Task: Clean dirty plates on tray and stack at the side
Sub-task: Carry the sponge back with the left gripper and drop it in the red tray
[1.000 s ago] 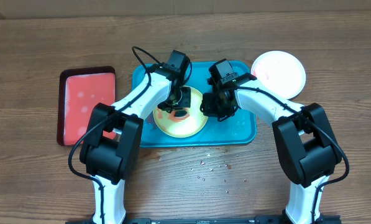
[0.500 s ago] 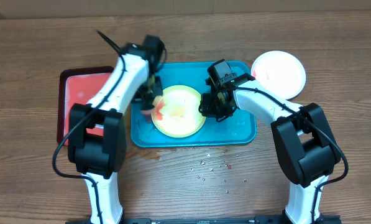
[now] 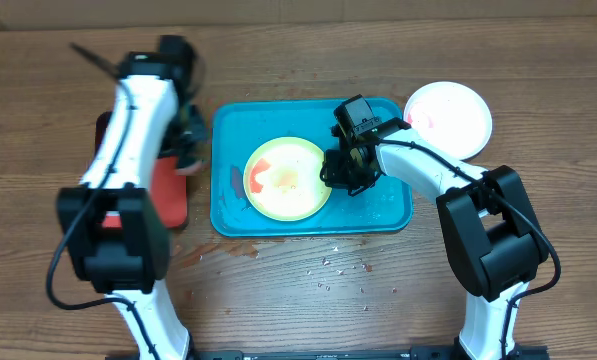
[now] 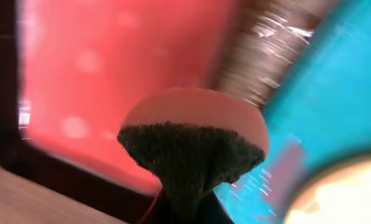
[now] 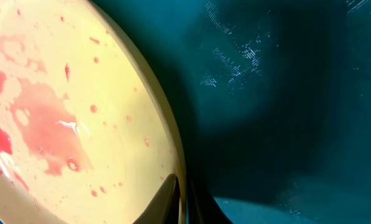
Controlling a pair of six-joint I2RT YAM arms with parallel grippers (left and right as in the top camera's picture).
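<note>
The yellow-green rimmed plate lies on the teal tray with red sauce smears; it fills the left of the right wrist view. My right gripper is shut on that plate's right rim. A white plate with faint red smears sits on the table right of the tray. My left gripper is shut on a sponge, pink with a dark green scouring side, over the red tray's right edge. The light blue plate is out of view.
The red tray with a dark rim lies left of the teal tray, also in the left wrist view. A red smear marks the teal tray left of the plate. Crumbs dot the table in front.
My left arm has swung left with the sponge, off the yellow-green plate and over to the red tray. The right gripper has kept its hold on the plate's rim.
</note>
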